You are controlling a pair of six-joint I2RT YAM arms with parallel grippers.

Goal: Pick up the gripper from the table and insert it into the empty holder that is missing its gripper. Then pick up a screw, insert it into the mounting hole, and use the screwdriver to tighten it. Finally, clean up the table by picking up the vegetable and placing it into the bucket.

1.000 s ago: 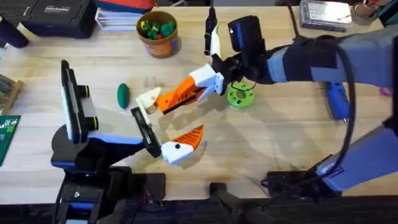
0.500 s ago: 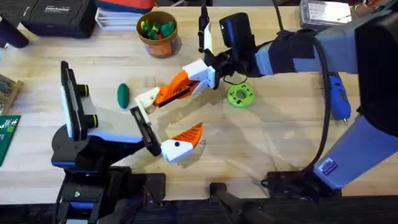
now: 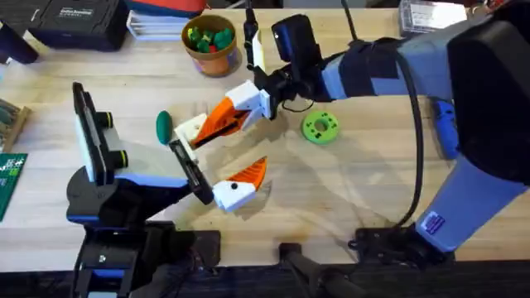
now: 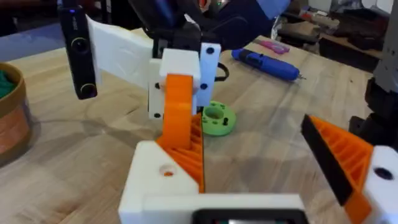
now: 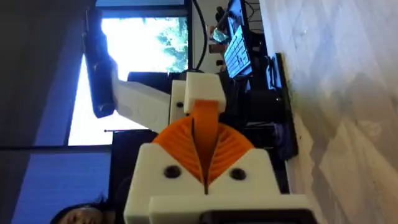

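while my right gripper pinches the white-and-orange gripper just above the black holder, my left gripper's fingers seem spread, though i can't be sure.

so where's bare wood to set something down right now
Bare wood lies below the bright-green round disc, out to the blue cylindrical screwdriver. It is crowded from the dark-green oval vegetable to the right tool holding the white-and-orange gripper.

We saw a pale wooden tabletop with visible grain, and beyond it a bright window showing daylight and green foliage outside.
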